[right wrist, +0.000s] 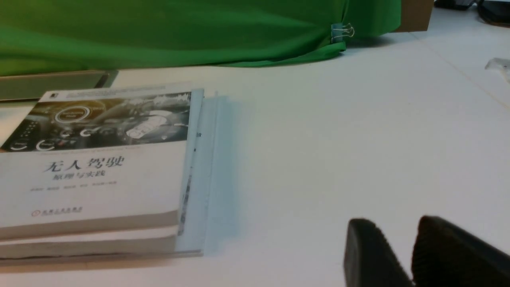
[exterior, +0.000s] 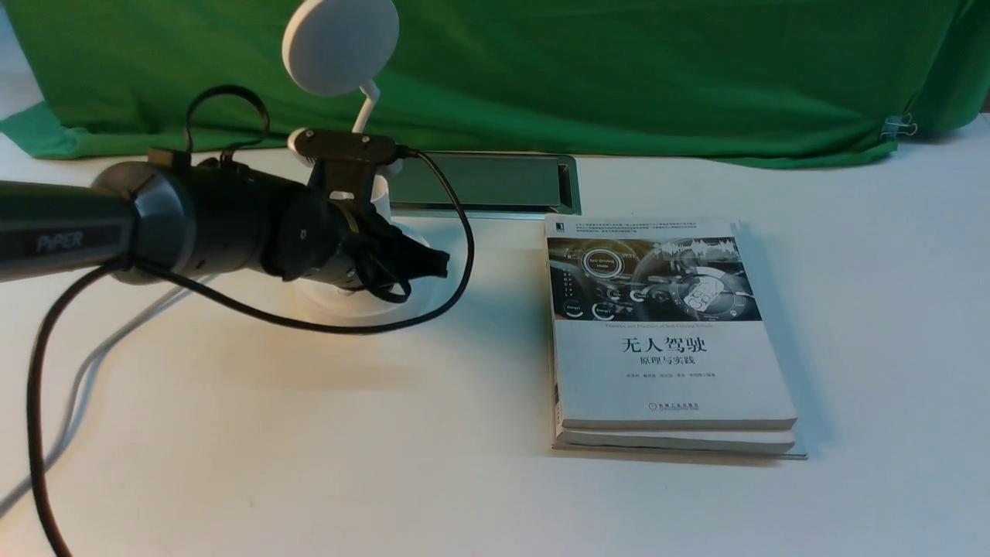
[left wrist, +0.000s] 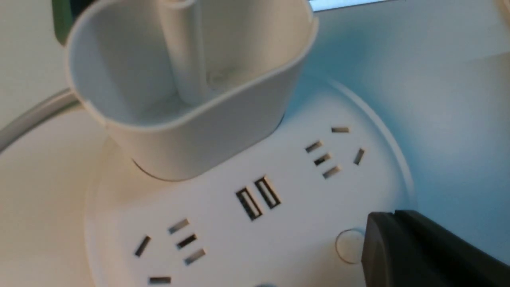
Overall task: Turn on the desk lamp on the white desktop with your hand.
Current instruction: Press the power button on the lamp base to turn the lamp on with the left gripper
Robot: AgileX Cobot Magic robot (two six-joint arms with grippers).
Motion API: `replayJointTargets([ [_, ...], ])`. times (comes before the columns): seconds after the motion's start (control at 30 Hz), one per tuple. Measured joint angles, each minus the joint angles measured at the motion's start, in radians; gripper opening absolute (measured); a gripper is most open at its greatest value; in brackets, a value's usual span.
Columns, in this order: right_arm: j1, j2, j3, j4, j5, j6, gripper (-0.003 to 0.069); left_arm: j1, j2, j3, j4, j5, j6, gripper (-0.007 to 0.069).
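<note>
White plastic marks the target: the desk lamp (exterior: 341, 45) is set on the white desktop (exterior: 309, 433) toward ten o'clock, just in front of the cable slot (exterior: 483, 182). A book (exterior: 665, 333) lies at three o'clock from it. The lamp's round base (left wrist: 279, 223) is largely hidden in the front view by the left gripper (exterior: 429, 263).

The left arm is laid almost level, from nine o'clock toward three o'clock, with the fingers dipped toward four o'clock. The fingers are pressed together and nothing is held between them.

In the left wrist view, a round button (left wrist: 346, 243) on the base is partly covered by the fingertip (left wrist: 398, 247). Whether contact is made cannot be told. A short downward press is judged to be all that is needed.

The right gripper (right wrist: 398, 229) is seen well above bare desktop, to the right of the book and well apart from the lamp. Its fingers are slightly parted and nothing is held. The press is therefore better made by the left arm.
</note>
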Motion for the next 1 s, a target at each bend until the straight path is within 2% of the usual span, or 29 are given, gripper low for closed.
replayJointTargets([
  [0.5,0.000,0.000,0.000,0.000,-0.001,0.000,0.0240,0.017,0.024,-0.010,0.001,0.012,-0.019,0.0021],
  [0.73,0.000,0.000,0.000,0.000,-0.001,0.000,0.0241,0.017,0.026,-0.118,-0.010,0.138,-0.021,0.0021],
  [1.0,0.000,0.000,0.000,0.000,-0.001,0.000,0.0241,0.017,0.040,-0.128,-0.012,0.171,-0.021,0.0021],
])
